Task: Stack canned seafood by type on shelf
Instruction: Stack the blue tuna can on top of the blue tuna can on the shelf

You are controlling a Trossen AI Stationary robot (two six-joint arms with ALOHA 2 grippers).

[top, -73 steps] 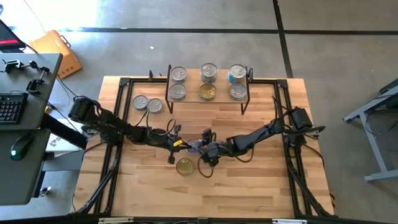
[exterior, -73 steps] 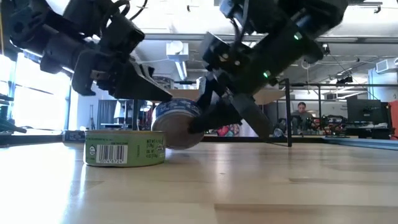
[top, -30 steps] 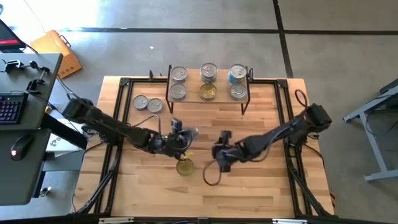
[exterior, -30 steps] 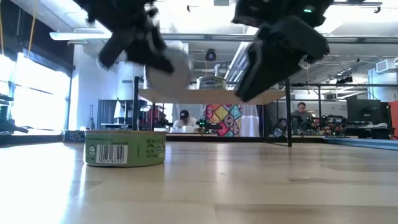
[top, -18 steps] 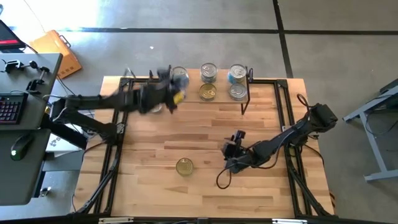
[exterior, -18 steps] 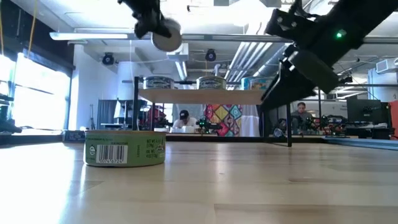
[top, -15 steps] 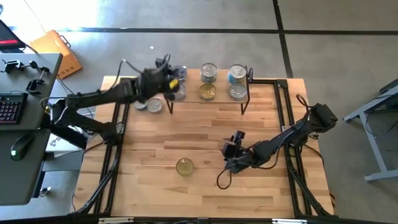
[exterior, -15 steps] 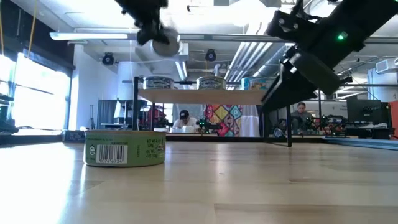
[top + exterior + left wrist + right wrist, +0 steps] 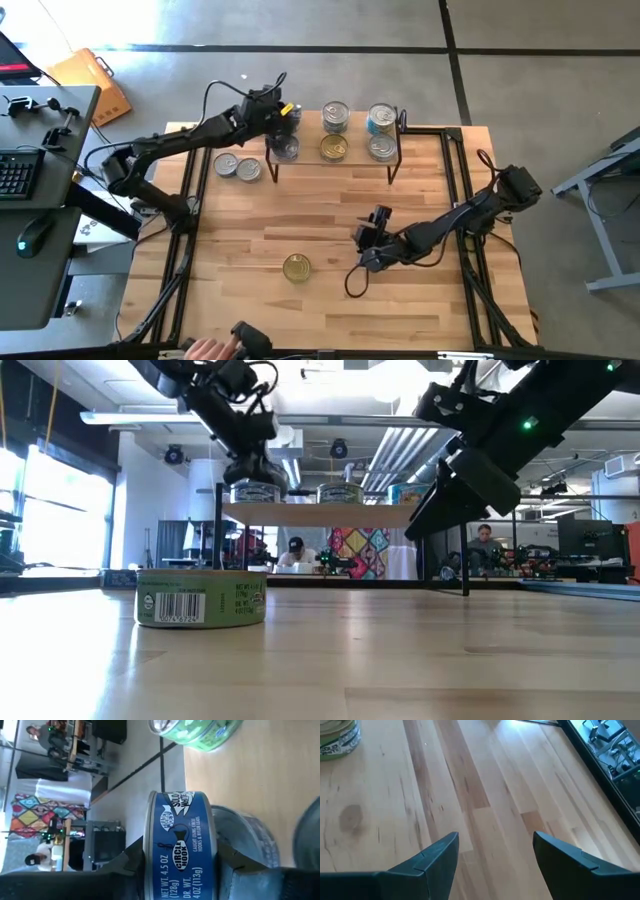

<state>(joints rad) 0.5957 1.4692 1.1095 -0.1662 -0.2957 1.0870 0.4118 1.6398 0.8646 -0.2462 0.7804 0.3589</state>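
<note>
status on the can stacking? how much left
Done: five cans sit on the shelf. In hand: left gripper holds a blue-label can over the shelf's left end. Left: two silver cans beside the shelf, one gold-lid can mid-table. Right gripper is open, empty.

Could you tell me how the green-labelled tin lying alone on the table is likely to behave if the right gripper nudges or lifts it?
The green-labelled tin sits flat on its base, low and wide, so it would probably slide rather than tip or roll. Its metal body looks rigid. The open right gripper hovers beside it, not touching.
</note>
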